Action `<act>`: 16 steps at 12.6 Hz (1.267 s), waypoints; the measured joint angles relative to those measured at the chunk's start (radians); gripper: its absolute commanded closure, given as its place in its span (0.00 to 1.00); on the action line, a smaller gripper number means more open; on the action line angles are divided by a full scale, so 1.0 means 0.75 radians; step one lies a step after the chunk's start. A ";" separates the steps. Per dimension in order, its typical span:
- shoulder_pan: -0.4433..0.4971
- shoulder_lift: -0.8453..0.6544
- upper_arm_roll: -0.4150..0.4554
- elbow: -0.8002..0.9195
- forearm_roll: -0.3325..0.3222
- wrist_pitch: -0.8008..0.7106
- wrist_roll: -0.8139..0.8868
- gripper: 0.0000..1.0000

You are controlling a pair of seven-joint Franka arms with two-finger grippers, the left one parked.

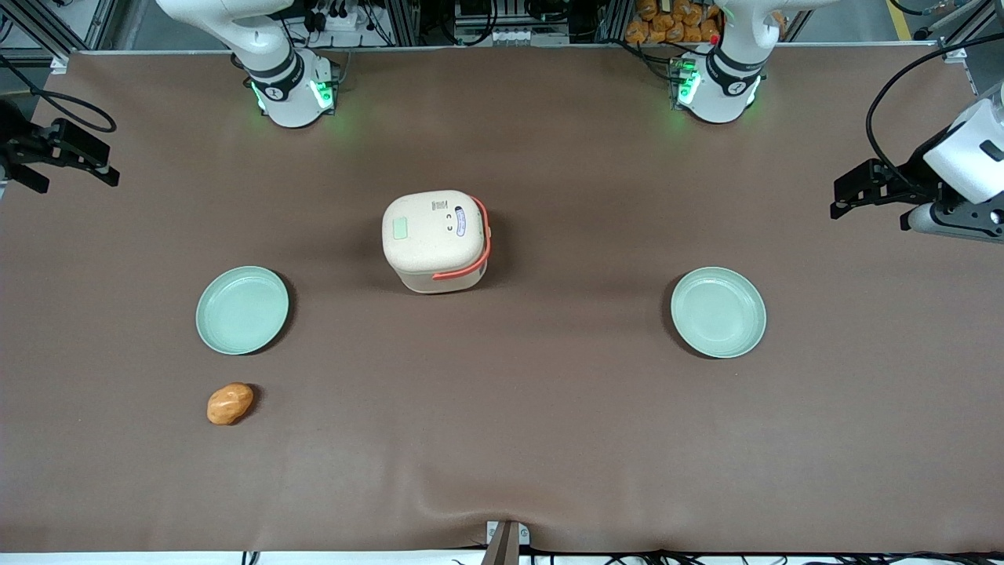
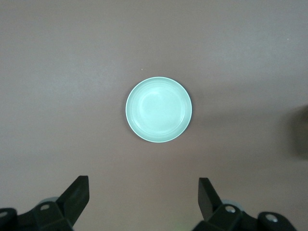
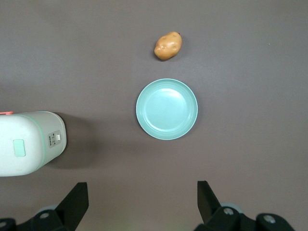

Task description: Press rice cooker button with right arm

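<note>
The cream rice cooker [image 1: 437,241] with its orange-red handle band stands at the middle of the table. Its small pale green button [image 1: 401,228] sits on the lid, on the side toward the working arm's end. My right gripper [image 1: 70,174] hangs high above the table at the working arm's end, well away from the cooker. In the right wrist view the gripper [image 3: 142,185] is open and empty over bare cloth, with the cooker [image 3: 29,143] and its button [image 3: 19,147] off to one side.
A pale green plate [image 1: 242,309] [image 3: 167,109] lies between the gripper and the cooker, nearer the front camera. A potato [image 1: 230,403] [image 3: 168,45] lies nearer still. A second green plate [image 1: 718,311] [image 2: 159,109] lies toward the parked arm's end.
</note>
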 measured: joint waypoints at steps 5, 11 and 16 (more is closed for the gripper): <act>0.000 0.000 0.000 0.000 0.000 0.000 0.000 0.00; 0.000 0.001 0.008 -0.001 0.000 -0.003 0.001 0.00; 0.004 0.001 0.104 -0.001 0.003 -0.001 0.005 0.21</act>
